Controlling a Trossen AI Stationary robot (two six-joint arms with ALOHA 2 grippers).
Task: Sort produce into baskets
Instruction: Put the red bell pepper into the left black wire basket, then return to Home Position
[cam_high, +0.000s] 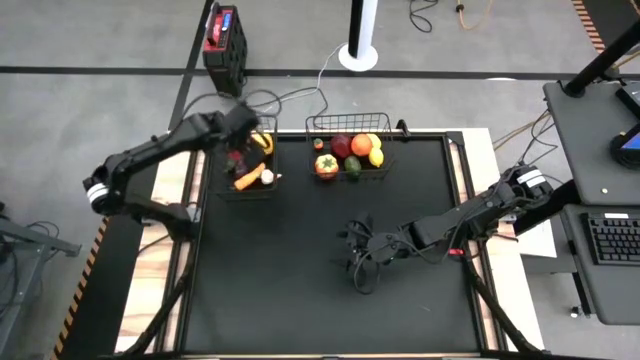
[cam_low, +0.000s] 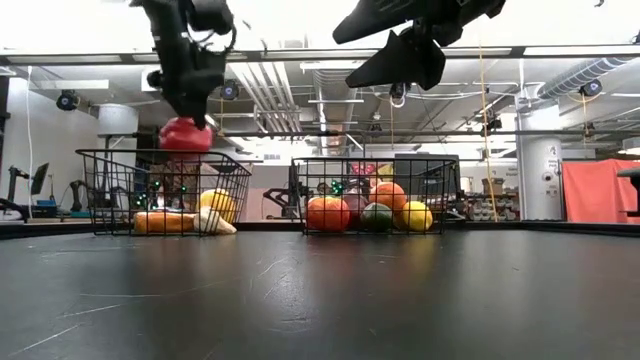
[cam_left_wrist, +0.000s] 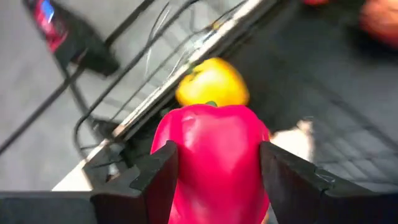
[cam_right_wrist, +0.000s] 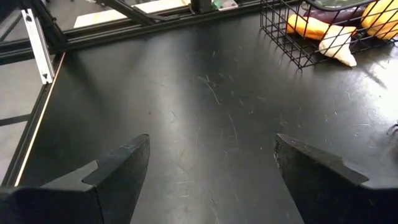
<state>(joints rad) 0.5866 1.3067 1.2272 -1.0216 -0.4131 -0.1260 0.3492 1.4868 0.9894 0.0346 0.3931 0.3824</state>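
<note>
My left gripper (cam_high: 237, 152) is shut on a red pepper (cam_low: 183, 135) just above the narrower black wire basket (cam_low: 110, 190) at the table's far left. In that basket lie a yellow pepper (cam_left_wrist: 212, 81), a carrot (cam_high: 248, 180) and a garlic (cam_high: 267, 177). The wider basket (cam_high: 392, 150) at the far middle holds an orange (cam_high: 361, 145), a lemon (cam_high: 376, 156), an avocado (cam_high: 352, 168) and other produce. My right gripper (cam_high: 356, 260) is open and empty above the table's middle; it also shows in the right wrist view (cam_right_wrist: 211, 168). My left gripper pinches the red pepper's two opposite sides (cam_left_wrist: 174, 149) between its two fingers (cam_left_wrist: 163, 177). The fingers come from above, pointing down. The pepper hangs below the gripper, lifted clear, with its bottom about level with the basket's rim (cam_low: 160, 152).
The black tabletop (cam_right_wrist: 205, 112) is bare in front of the baskets. Cables and a red and black box (cam_high: 223, 40) lie on the floor beyond the far edge. A desk with a keyboard (cam_high: 612, 238) stands to the right.
</note>
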